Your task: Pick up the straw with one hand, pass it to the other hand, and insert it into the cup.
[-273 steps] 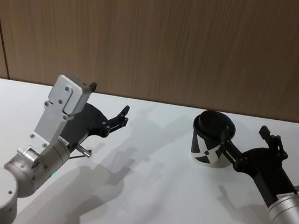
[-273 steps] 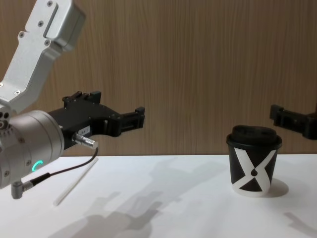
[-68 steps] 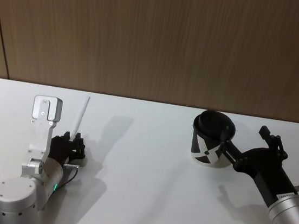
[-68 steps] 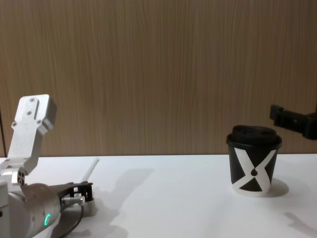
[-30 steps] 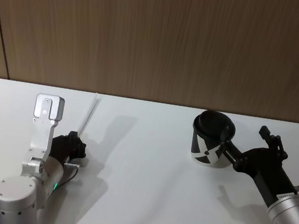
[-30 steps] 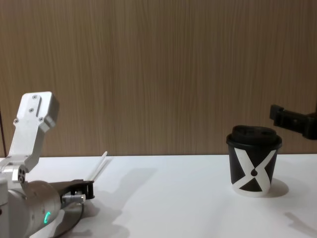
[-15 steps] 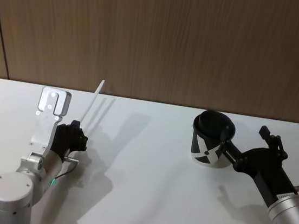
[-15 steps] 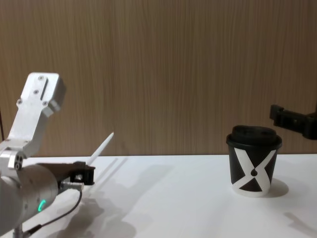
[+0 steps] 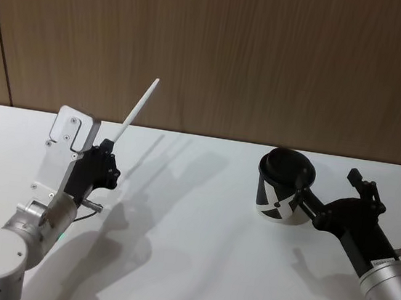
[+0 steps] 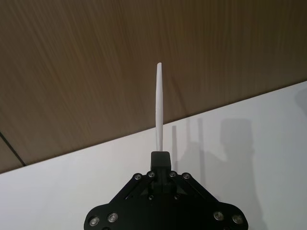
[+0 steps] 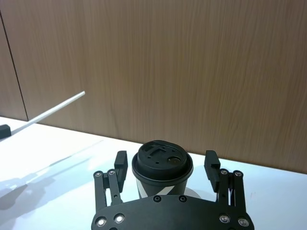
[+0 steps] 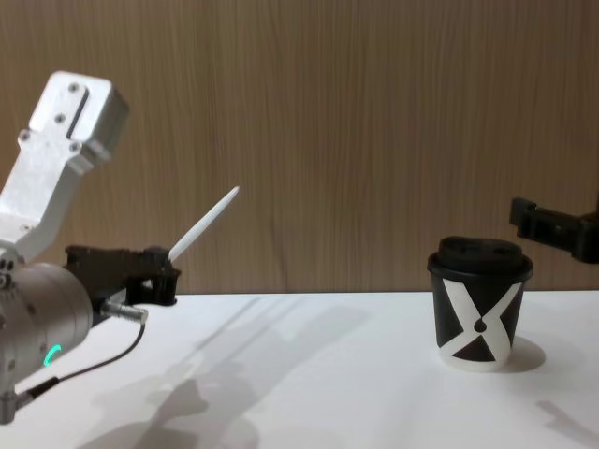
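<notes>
Over the left side of the worktop (image 9: 194, 259), the left end effector (image 9: 109, 162) is clamped on the lower end of the straw (image 9: 136, 115), which slants up and away, clear of the surface. Right of centre stands the cup (image 9: 279, 190), lid on, with the right end effector (image 9: 328, 183) just beside it, jaws apart and empty. The handover looks to be next: carry the straw toward the middle, let the right end effector close on bare shaft well clear of the left grip, and release only once that hold is firm, since so thin a tube may pivot.
</notes>
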`<state>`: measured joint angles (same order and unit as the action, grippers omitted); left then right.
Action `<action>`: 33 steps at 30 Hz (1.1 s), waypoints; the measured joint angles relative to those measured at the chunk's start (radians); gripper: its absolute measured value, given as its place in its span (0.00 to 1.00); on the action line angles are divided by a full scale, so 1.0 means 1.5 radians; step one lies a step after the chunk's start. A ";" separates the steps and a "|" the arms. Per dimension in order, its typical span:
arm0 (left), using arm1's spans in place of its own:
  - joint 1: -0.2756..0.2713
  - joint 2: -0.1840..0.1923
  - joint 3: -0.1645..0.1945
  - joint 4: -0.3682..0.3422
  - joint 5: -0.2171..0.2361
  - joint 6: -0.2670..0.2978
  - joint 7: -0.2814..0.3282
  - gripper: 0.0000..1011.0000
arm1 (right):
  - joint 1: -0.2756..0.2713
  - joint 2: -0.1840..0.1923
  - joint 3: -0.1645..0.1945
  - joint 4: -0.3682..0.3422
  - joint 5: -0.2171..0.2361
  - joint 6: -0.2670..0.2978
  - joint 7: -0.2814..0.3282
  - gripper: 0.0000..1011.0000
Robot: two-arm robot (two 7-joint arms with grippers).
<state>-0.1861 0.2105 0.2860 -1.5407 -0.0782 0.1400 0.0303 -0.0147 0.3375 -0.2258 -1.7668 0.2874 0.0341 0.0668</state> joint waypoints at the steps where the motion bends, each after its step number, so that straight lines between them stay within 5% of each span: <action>1: 0.001 0.003 0.001 -0.003 0.001 -0.004 -0.003 0.00 | 0.000 0.000 0.000 0.000 0.000 0.000 0.000 0.99; 18: 0.021 0.057 0.008 -0.072 0.012 -0.092 -0.081 0.00 | 0.000 0.000 0.000 0.000 0.000 0.000 0.000 0.99; 33: 0.026 0.074 0.005 -0.100 0.000 -0.129 -0.132 0.00 | 0.000 0.000 0.000 0.000 0.000 0.000 0.000 0.99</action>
<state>-0.1465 0.3219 0.2934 -1.6914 -0.0782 -0.0534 -0.1671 -0.0146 0.3375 -0.2259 -1.7668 0.2874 0.0340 0.0668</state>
